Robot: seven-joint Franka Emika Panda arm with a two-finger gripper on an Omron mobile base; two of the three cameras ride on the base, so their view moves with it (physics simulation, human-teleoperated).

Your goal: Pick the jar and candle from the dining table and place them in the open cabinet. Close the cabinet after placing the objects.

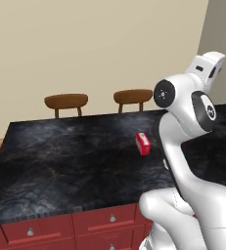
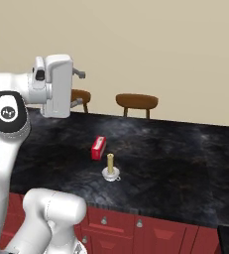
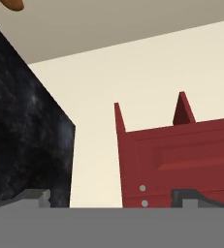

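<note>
My gripper [image 2: 79, 88] sits high above the near-left part of the dining table [image 1: 60, 161], held out sideways with the fingers [image 2: 80, 74] pointing to the right; jaws spread wide, nothing between them. In the hand view the fingertips [image 3: 33, 196] rise at the bottom with a big gap, framing the red cabinet [image 3: 181, 160]: panelled door faces, two small silver knobs near its lower left, door edges sticking up above the body (can't tell from this angle what's inside, the interior isn't visible). The black marbled slab of the table takes the left of that view, tilted by my hand's roll. The candle [image 2: 110, 163] stands on the table top toward its front edge, long axis vertical, pale stick pointing straight up out of its small white saucer holder [image 2: 111, 174], the holder's handle sticking out toward the front right. The small red box [image 2: 98, 148] lies just behind and left of the candle, near but not touching, long side running front to back. Two wooden chairs [image 1: 66, 101] stand behind the far edge of the table. Red drawer fronts [image 1: 104, 218] with round knobs run below the near edge.
</note>
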